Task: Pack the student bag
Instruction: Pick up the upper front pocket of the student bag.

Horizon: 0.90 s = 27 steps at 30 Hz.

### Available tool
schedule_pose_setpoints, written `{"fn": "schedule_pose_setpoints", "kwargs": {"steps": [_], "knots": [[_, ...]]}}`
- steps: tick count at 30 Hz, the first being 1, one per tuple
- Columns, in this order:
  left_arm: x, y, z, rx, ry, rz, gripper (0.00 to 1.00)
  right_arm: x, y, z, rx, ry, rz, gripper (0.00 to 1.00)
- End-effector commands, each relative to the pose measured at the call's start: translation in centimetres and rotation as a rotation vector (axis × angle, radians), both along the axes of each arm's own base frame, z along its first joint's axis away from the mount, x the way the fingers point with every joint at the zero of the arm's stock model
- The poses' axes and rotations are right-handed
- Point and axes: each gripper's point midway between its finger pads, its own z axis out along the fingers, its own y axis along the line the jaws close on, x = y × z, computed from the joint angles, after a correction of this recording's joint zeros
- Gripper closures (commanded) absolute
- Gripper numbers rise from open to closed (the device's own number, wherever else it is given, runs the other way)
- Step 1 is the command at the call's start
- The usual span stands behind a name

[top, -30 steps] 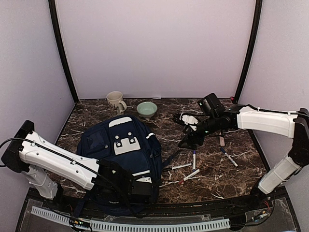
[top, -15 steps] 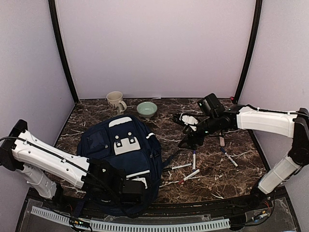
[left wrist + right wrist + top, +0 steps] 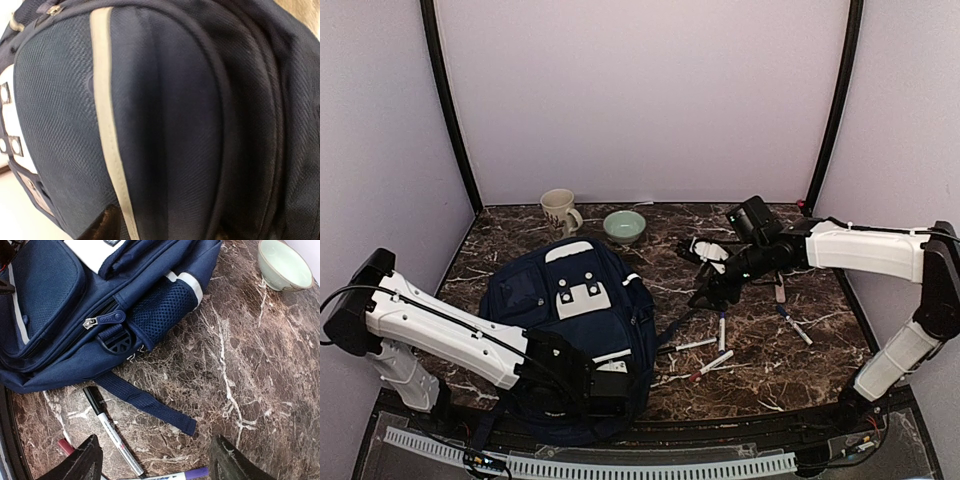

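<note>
The student bag (image 3: 570,320), navy with white patches, lies flat at the table's left-centre. My left gripper (image 3: 605,385) presses against its near bottom edge. The left wrist view is filled by the bag's front pocket (image 3: 165,125) and white stripe (image 3: 107,130), and the jaws are hidden. My right gripper (image 3: 705,295) hovers over the table just right of the bag. It is open and empty, with its fingers (image 3: 85,460) spread above a loose strap end (image 3: 150,402). The bag's zipper pull (image 3: 105,319) and mesh side pocket (image 3: 160,310) show in the right wrist view.
Several markers (image 3: 705,345) lie on the marble right of the bag, including a black-capped one (image 3: 110,432) and a purple-capped one (image 3: 185,474). More pens (image 3: 795,325) lie further right. A mug (image 3: 558,208) and a green bowl (image 3: 624,226) stand at the back.
My left arm shifted left along the bag's bottom edge, then back right. My right gripper has barely moved, drifting slightly left.
</note>
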Motion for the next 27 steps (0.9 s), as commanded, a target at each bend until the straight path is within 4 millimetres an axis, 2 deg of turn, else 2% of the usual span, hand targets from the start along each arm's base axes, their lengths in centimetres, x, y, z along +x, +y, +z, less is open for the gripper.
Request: {"fn": "schedule_pose_setpoints", "kwargs": {"steps": [1, 4, 7, 10, 14, 21, 27], "knots": [[3.2, -2.0, 3.3, -0.144, -0.084, 0.014, 0.6, -0.2, 0.3, -0.4, 0.005, 0.012, 0.018, 0.3], [5.8, -2.5, 4.0, -0.178, -0.111, 0.031, 0.86, -0.4, 0.3, -0.5, 0.0, 0.031, 0.029, 0.35], [7.4, -2.9, 4.9, -0.217, -0.129, 0.032, 1.0, -1.2, 0.5, -0.2, 0.012, 0.057, 0.06, 0.39], [7.8, -3.2, 6.0, -0.242, -0.144, 0.032, 1.0, -2.3, 0.5, 0.3, 0.037, 0.06, 0.11, 0.4], [8.2, -2.4, 7.8, -0.246, -0.183, 0.063, 1.0, -3.1, 0.2, 0.2, 0.029, 0.053, 0.158, 0.43], [9.2, -2.4, 13.2, -0.365, -0.292, 0.095, 1.0, -3.1, -0.7, -1.7, -0.061, 0.026, 0.195, 0.46], [10.0, -2.3, 16.3, -0.422, -0.377, 0.106, 1.0, -3.6, -1.5, -3.4, -0.138, -0.016, 0.234, 0.46]]}}
